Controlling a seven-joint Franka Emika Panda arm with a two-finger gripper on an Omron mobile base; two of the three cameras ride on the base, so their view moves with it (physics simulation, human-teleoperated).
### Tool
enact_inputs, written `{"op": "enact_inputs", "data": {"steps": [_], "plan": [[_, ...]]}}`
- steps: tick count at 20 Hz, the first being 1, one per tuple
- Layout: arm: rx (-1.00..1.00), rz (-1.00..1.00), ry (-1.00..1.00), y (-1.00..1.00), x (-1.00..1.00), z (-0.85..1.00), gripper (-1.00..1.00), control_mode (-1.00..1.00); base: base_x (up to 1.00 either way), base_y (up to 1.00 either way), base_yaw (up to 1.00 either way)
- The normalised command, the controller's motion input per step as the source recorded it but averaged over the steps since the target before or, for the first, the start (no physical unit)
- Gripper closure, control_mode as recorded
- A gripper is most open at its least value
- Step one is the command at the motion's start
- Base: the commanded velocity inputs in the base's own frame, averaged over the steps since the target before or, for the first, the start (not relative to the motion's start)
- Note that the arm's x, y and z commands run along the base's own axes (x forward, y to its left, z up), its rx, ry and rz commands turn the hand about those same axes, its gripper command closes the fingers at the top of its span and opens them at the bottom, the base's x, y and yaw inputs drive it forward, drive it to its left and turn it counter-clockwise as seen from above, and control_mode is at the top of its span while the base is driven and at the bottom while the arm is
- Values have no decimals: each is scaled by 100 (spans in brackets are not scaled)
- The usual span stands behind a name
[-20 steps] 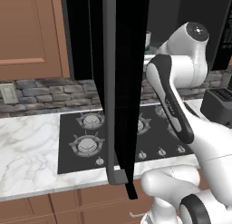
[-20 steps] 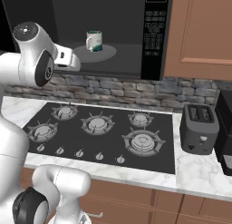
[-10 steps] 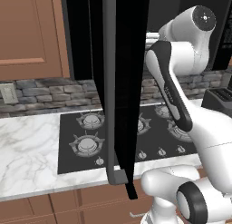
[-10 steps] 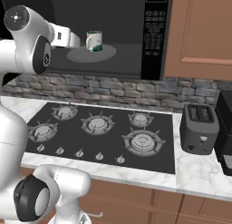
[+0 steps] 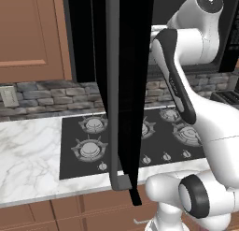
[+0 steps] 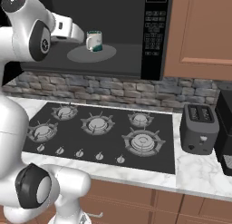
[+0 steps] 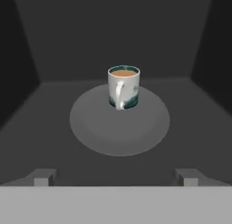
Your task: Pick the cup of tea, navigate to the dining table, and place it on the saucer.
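the cup of tea point(image 7: 123, 87) sits upright on the round plate point(image 7: 97, 128) inside the microwave point(image 6: 154, 35). the claw point(image 7: 118, 177) is wide apart, just in front of the plate, holding nothing.

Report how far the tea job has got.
Done: the microwave door hangs open, so the cup of tea on the turntable is reachable. In hand: the hand is open, lined up with the cup, not touching it. Left: gripping the cup, driving to the dining table, setting it on the saucer.
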Motion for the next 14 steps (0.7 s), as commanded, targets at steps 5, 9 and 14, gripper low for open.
{"op": "enact_inputs", "data": {"steps": [5, 9, 14], "plan": [[0, -6, 6, -18, 0, -23, -100, -100, 0, 0, 0], [0, -7, 5, 0, 3, -26, -100, -100, 0, 0, 0], [0, -6, 4, 0, 17, -24, -100, -100, 0, 0, 0]]}}
